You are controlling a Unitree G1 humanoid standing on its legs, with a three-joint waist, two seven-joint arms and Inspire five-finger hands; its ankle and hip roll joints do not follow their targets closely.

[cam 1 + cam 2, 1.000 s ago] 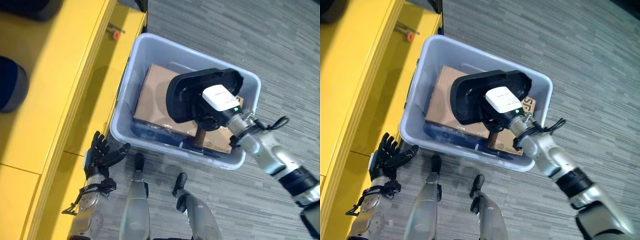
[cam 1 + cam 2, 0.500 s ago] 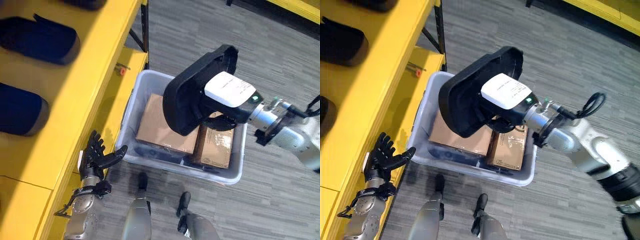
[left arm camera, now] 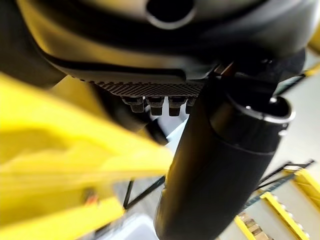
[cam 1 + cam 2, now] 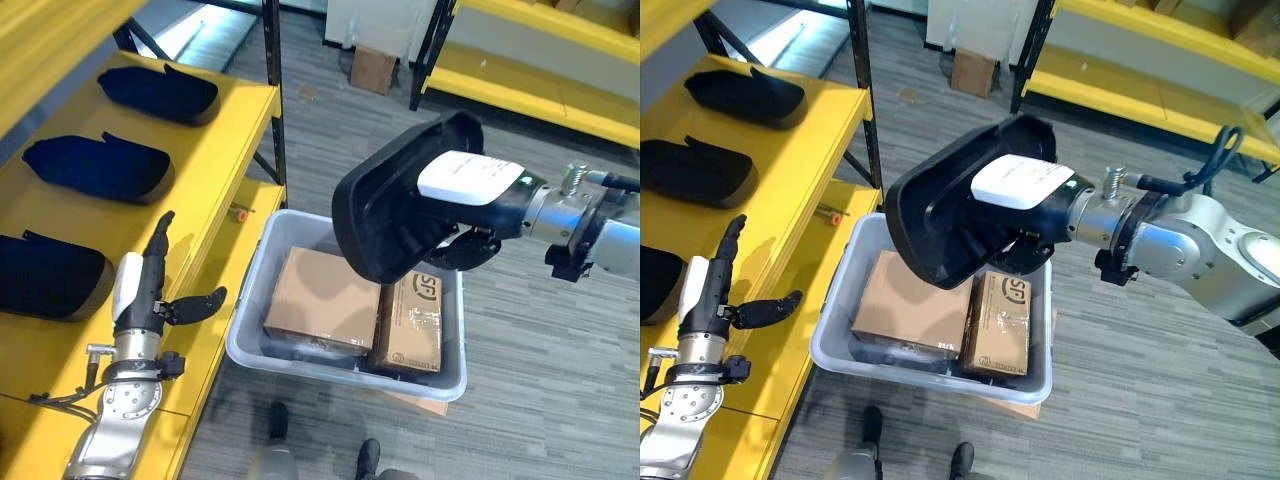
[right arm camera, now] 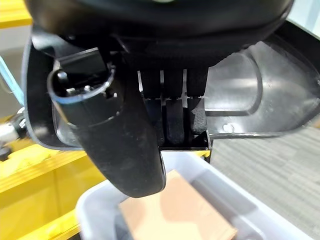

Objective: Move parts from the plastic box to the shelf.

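Right hand (image 5: 170, 107) grips black part (image 4: 940, 215) above plastic box (image 4: 835, 345).

head eyes overlook box (image 4: 250, 345); wrist views sit close.

Yellow shelf (image 4: 225, 150) bearing three dark parts (image 4: 100, 168), plastic box (image 4: 250, 345) on grey floor (image 4: 540, 330)
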